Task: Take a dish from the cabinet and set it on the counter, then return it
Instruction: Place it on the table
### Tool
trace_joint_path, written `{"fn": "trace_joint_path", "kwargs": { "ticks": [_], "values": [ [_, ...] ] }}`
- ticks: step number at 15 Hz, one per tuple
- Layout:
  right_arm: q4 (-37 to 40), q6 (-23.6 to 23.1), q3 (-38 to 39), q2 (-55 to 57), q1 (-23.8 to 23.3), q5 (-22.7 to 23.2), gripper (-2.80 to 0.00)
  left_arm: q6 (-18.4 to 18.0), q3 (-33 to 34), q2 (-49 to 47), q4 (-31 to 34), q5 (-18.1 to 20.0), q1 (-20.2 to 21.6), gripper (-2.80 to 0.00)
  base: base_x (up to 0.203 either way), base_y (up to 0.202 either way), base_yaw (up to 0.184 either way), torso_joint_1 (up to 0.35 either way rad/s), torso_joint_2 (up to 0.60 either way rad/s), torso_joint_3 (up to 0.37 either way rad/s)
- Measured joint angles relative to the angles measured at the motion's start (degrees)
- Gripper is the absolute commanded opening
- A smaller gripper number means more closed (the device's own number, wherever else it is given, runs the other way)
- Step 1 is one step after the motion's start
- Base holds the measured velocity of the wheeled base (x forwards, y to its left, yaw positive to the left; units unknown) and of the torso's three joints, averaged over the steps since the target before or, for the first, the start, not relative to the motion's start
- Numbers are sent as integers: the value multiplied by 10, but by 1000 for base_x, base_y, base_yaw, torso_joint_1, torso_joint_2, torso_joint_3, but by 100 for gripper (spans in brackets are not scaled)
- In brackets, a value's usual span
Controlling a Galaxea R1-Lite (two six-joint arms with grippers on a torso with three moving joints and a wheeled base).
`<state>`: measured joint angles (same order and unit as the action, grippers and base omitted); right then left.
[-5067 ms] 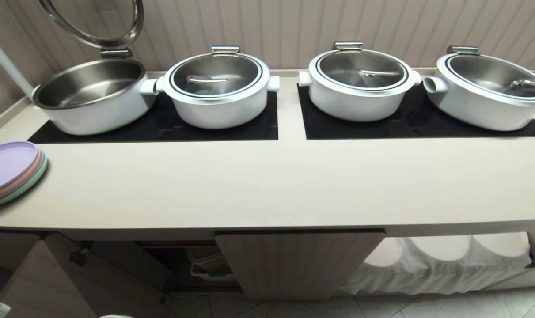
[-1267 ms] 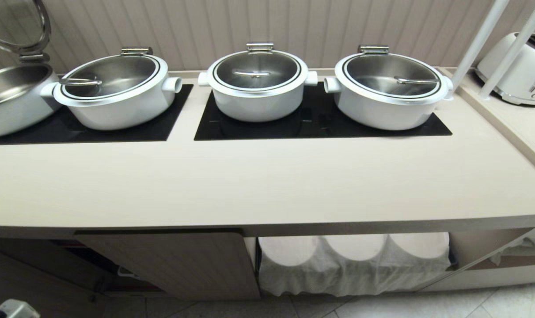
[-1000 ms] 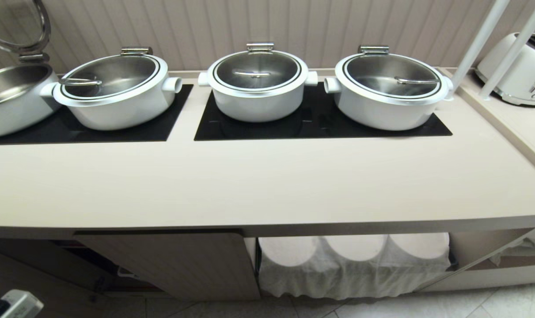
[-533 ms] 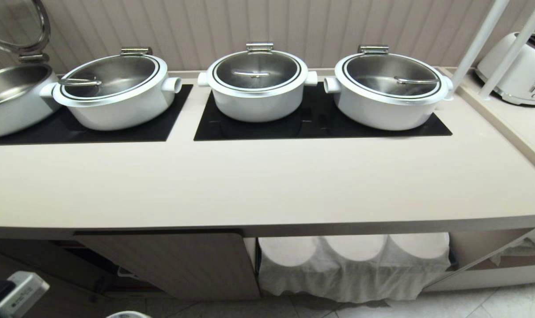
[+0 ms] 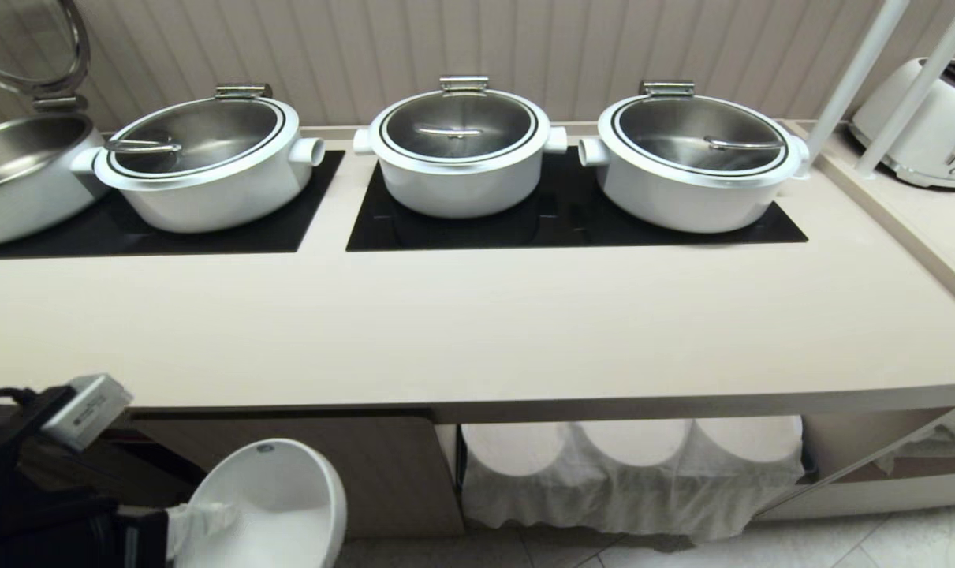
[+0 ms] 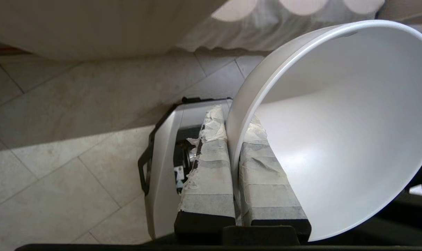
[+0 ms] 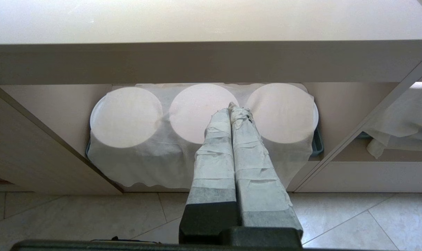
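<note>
Head view: left claw (image 5: 197,517) pinches dish (image 5: 276,505) rim, dish tipped, mouth facing counter (image 5: 477,331); right wrist view: right claw (image 7: 231,108) clenched empty.

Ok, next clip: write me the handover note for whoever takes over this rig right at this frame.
Left gripper: shut on the bowl, fingers pinching its rim, low at the left, below the counter edge.
Right gripper: shut, empty, parked facing cloth-covered stacks under the counter.
Done: bowl is out of the cabinet.
Left: lift it, set it on the bare counter in front of the pots, then return it to the cabinet.
</note>
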<state>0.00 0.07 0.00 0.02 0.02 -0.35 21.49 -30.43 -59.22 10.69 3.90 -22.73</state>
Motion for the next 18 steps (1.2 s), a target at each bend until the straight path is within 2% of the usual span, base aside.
{"fn": "trace_joint_path", "kwargs": {
  "ticks": [8,18],
  "values": [
    [0,0,0,0,0,0,-280,-4,-157,-157,7,-12,21,-280,0,0,0,0,0,0],
    [0,0,0,0,0,0,-280,-12,-422,-340,178,-22,21,-280,0,0,0,0,0,0]
  ]
}}
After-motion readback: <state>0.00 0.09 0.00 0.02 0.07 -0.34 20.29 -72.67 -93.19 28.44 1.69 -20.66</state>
